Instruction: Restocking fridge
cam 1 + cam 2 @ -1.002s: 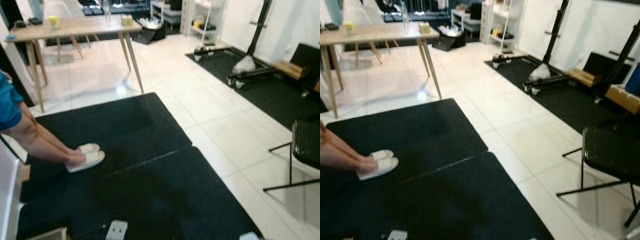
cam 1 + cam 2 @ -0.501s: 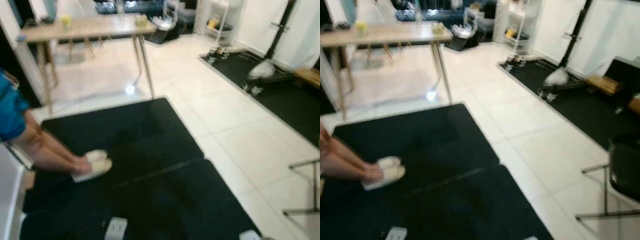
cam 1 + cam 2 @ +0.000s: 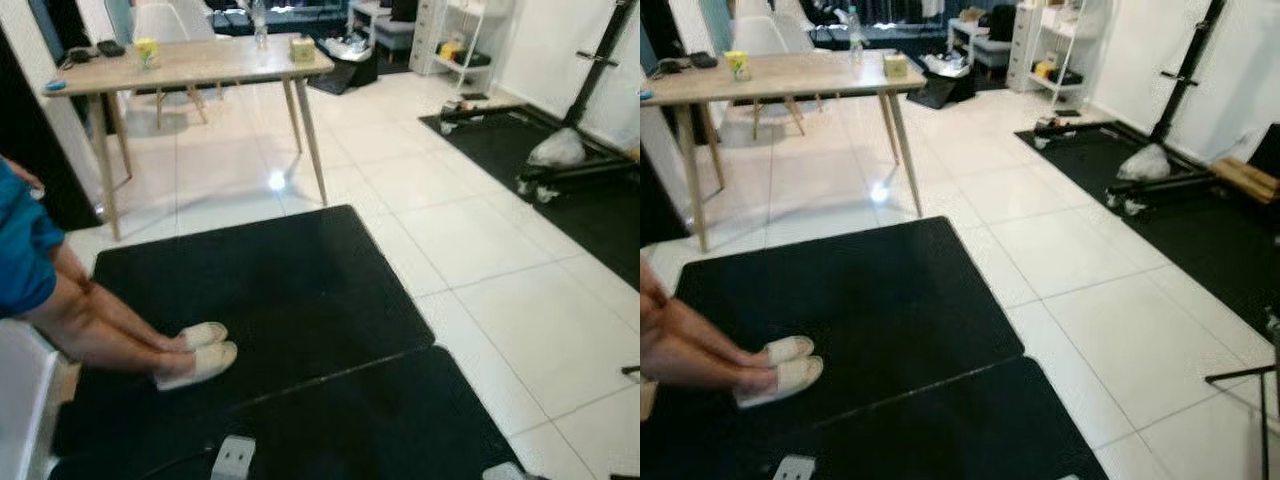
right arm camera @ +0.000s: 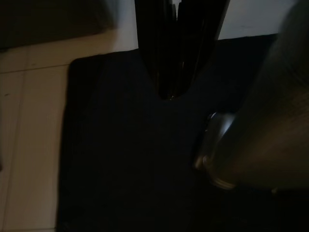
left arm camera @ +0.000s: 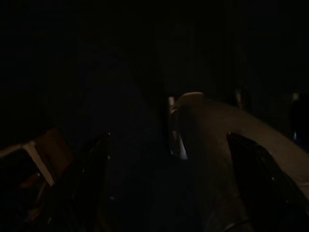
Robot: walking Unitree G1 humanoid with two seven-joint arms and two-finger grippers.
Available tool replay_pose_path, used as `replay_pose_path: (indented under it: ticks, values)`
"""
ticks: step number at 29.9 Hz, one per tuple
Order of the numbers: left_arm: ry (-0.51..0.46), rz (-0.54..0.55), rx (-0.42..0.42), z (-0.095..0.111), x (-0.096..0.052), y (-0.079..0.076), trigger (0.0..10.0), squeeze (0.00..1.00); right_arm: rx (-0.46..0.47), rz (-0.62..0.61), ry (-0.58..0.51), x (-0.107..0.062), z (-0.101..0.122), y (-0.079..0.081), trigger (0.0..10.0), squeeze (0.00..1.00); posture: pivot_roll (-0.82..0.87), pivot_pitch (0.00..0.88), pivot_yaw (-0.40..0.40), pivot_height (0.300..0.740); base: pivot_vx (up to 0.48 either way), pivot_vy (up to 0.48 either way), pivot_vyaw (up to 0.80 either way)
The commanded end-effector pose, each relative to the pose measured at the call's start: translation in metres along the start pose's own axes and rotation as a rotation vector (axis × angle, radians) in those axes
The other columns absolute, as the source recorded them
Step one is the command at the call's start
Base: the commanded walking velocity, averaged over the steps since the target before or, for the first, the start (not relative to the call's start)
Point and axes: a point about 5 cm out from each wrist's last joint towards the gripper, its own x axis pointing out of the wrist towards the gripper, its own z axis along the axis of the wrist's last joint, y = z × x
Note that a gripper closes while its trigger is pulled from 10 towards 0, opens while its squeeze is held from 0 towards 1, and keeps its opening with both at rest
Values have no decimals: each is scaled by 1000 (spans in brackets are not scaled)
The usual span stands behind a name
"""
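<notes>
1. Left eye view: two black floor mats [image 3: 270, 290] lie end to end on a white tiled floor [image 3: 500, 260]; a thin seam runs between them.
2. A person's bare legs [image 3: 90, 320] extend from the left edge of the mats, with feet in pale slippers [image 3: 195, 352] resting on the far mat near its left side. A blue sleeve or garment [image 3: 20, 250] shows at the left frame edge.
3. A wooden table [image 3: 190, 65] on slanted legs stands on the tiles beyond the far edge of the mats. On its top: a yellow cup [image 3: 147, 50] towards the left end, a clear bottle [image 3: 260, 22] at the far edge and a small box [image 3: 302, 48] near the right end. Dark small items lie at the left end.
4. A black rack base with a white bag [image 3: 558, 150] sits on another dark mat at the right. White shelving [image 3: 460, 40] stands by the far wall.
5. No fridge or stock item can be identified in the pictures.
6. Right wrist view: the right gripper [image 4: 169, 94] hangs above a black mat beside the tiles; its two black fingers lie together, pincer closed and holding nothing.
7. Left wrist view: very dark. The left gripper [image 5: 169, 183] is faintly visible, with a finger [image 5: 91, 179] to either side and a gap between, so the pincer reads as parted. A pale rounded shape is seen between them.
</notes>
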Motion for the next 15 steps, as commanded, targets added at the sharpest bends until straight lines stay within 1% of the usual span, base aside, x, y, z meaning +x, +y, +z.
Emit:
replay_pose_path:
  ticks: [1,15]
  values:
    - [35,-12,2,-9,-1,-3,10000,0,4,-8,17,-1,-5,-4,10000,0,6,0,-29,740,364,0,0]
    - [37,-11,-2,-10,-1,-3,10000,0,6,-1,17,-1,-6,-2,10000,0,7,0,-30,740,363,0,0]
